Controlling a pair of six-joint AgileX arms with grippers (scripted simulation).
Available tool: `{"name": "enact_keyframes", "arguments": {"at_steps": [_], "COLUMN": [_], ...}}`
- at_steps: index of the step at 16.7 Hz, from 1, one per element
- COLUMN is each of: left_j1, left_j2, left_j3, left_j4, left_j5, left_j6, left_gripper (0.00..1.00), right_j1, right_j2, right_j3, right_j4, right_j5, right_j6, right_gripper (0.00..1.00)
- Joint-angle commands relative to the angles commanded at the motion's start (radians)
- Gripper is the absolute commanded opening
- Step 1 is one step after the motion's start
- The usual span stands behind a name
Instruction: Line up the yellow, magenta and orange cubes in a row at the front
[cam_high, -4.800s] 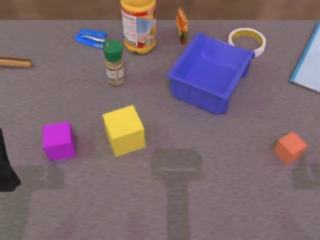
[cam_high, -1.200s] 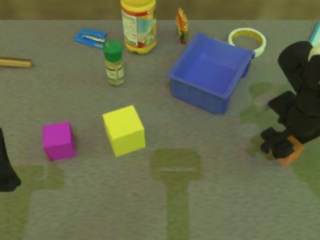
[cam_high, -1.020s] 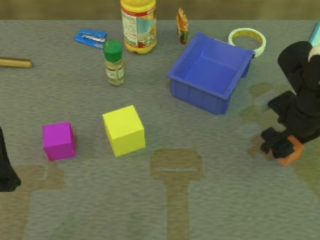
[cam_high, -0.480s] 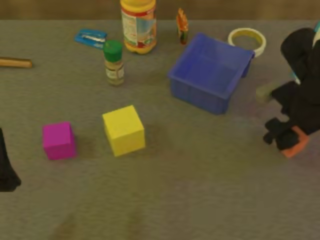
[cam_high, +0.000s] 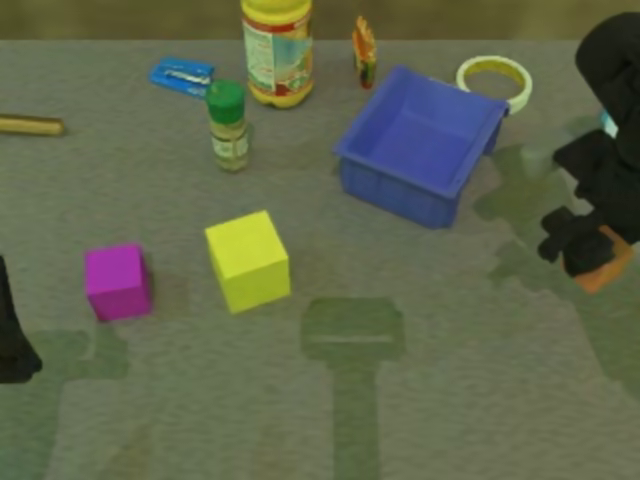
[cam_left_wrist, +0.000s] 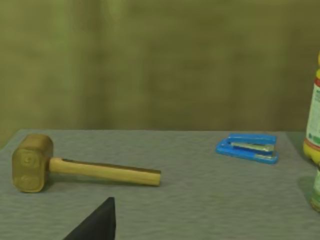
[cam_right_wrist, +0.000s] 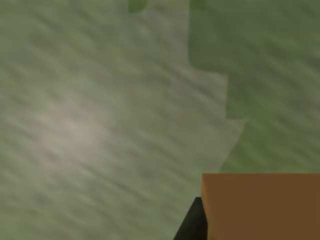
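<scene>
The yellow cube (cam_high: 247, 260) rests left of the table's middle, and the magenta cube (cam_high: 117, 281) sits on the cloth to its left. At the right edge my right gripper (cam_high: 588, 254) is shut on the orange cube (cam_high: 607, 266), holding it off the table. In the right wrist view the orange cube (cam_right_wrist: 260, 205) fills the corner beside one dark finger (cam_right_wrist: 192, 226). My left arm (cam_high: 10, 340) is parked at the left edge; the left wrist view shows only one dark fingertip (cam_left_wrist: 97, 225).
A blue open box (cam_high: 420, 140) stands behind the middle-right, with a tape roll (cam_high: 494, 82) beyond it. At the back are a yellow bottle (cam_high: 277, 50), a spice jar (cam_high: 228, 125), a small carton (cam_high: 364, 52), a blue stapler (cam_high: 181, 76) and a wooden hammer (cam_left_wrist: 75, 167).
My right gripper came in and shut on the orange cube, then carried it up and toward the back right. The yellow and magenta cubes and the left arm stayed put.
</scene>
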Motion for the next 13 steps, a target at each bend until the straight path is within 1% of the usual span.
{"name": "enact_keyframes", "arguments": {"at_steps": [3,6,9,13], "left_j1": [0.0,0.0,0.0,0.0], "left_j2": [0.0,0.0,0.0,0.0], "left_j3": [0.0,0.0,0.0,0.0], "left_j4": [0.0,0.0,0.0,0.0], "left_j5": [0.0,0.0,0.0,0.0], "left_j6": [0.0,0.0,0.0,0.0], "left_gripper": [1.0,1.0,1.0,1.0], "right_j1": [0.004,0.057,0.142,0.282], "right_j2": [0.003,0.0,-0.015,-0.047], "right_j3": [-0.002,-0.001,-0.011,-0.044], "right_j4": [0.001,-0.009,-0.024,-0.045], "right_j5": [0.0,0.004,0.01,0.018], "right_j6": [0.015,0.113,0.292,0.604], "right_gripper": [0.0,0.0,0.0,0.0]}}
